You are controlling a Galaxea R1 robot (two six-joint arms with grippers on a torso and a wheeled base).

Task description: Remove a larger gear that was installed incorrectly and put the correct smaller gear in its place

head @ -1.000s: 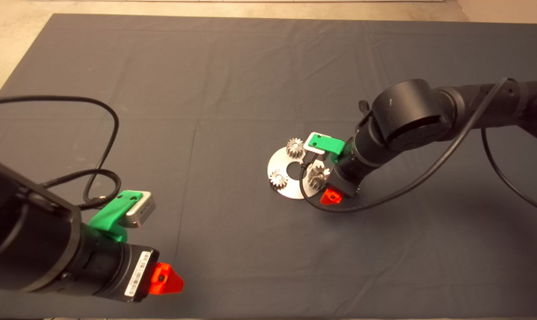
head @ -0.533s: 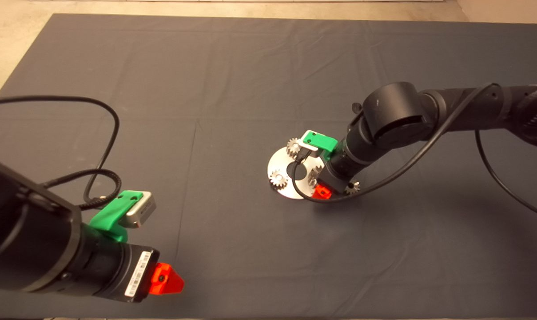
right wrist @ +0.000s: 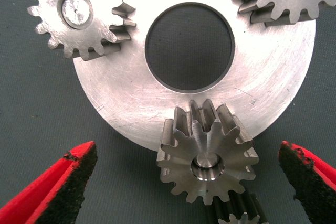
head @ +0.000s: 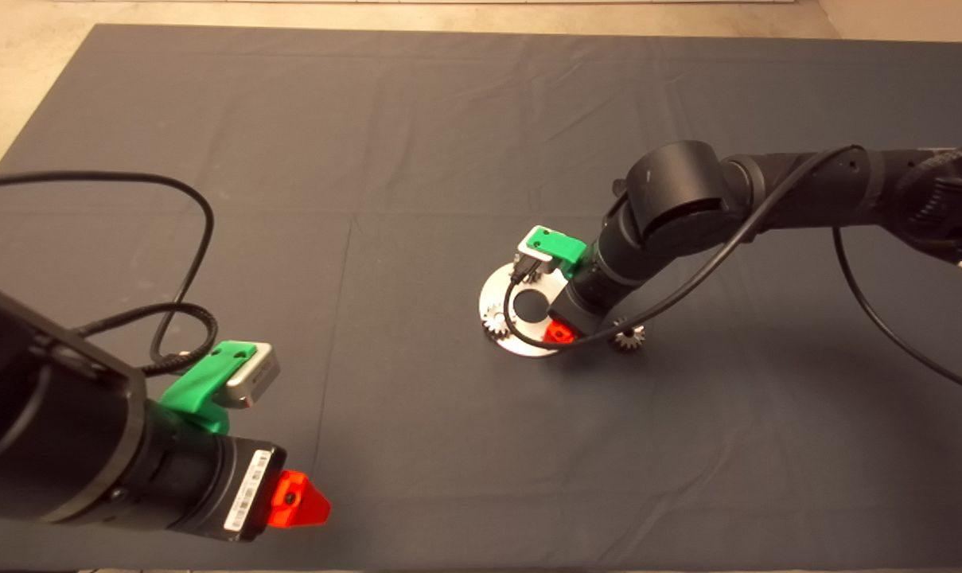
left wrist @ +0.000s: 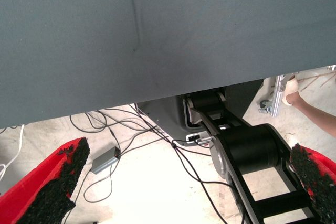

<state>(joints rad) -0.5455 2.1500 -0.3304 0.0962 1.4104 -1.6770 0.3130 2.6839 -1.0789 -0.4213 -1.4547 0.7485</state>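
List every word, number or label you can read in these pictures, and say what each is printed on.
No text can be read.
White sticker on the left arm's wrist, by the left hand: barcode-like print, too small to read.
Gears and disc under the right hand: no markings.

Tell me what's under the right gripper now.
The right gripper hangs open over the larger gear, seated at the disc's edge. Another gear peeks out beside it, mostly cut off. The head view hides the larger gear.
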